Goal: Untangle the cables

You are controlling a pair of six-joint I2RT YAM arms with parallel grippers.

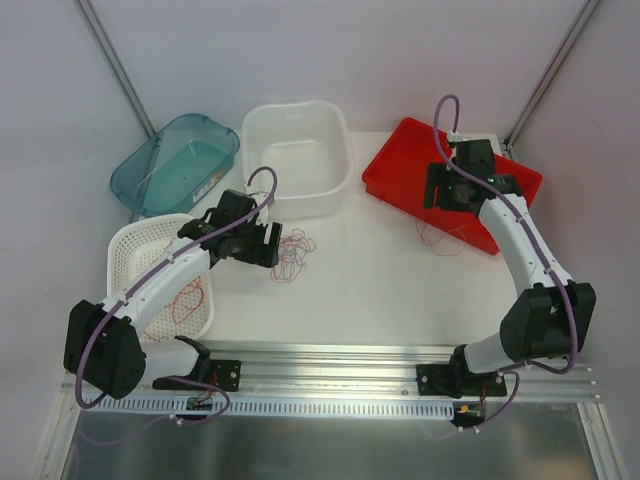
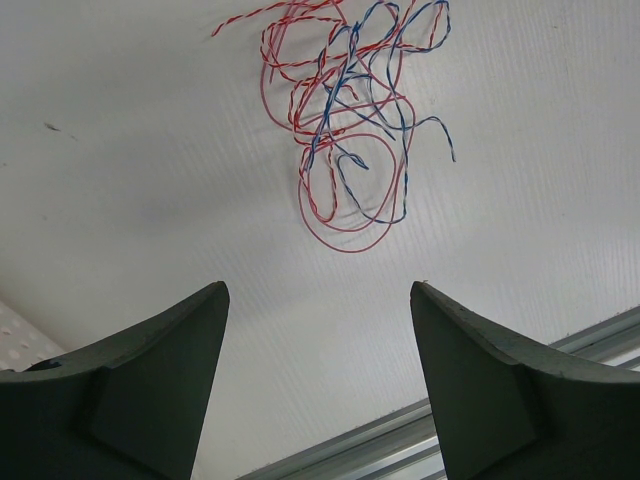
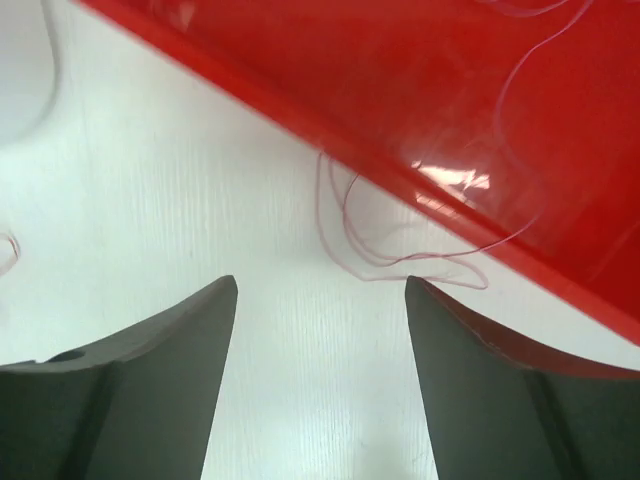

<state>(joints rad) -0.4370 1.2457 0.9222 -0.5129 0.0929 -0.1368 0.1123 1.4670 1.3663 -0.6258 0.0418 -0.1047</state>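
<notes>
A tangle of thin red, red-white and blue cables (image 1: 293,252) lies on the white table just right of my left gripper (image 1: 268,244); in the left wrist view the tangle (image 2: 345,120) sits ahead of the open, empty left gripper (image 2: 320,300). A thin pale pink cable (image 1: 442,238) hangs over the red tray's front edge onto the table; in the right wrist view this cable (image 3: 400,255) loops just ahead of my open, empty right gripper (image 3: 320,290). My right gripper (image 1: 450,190) hovers over the red tray's front edge. A red cable (image 1: 188,298) lies in the white basket.
A white mesh basket (image 1: 130,250) stands at the left, a teal bin (image 1: 180,160) at the back left, a white tub (image 1: 297,160) at the back middle, a red tray (image 1: 400,160) at the back right. An aluminium rail (image 1: 330,360) runs along the near edge.
</notes>
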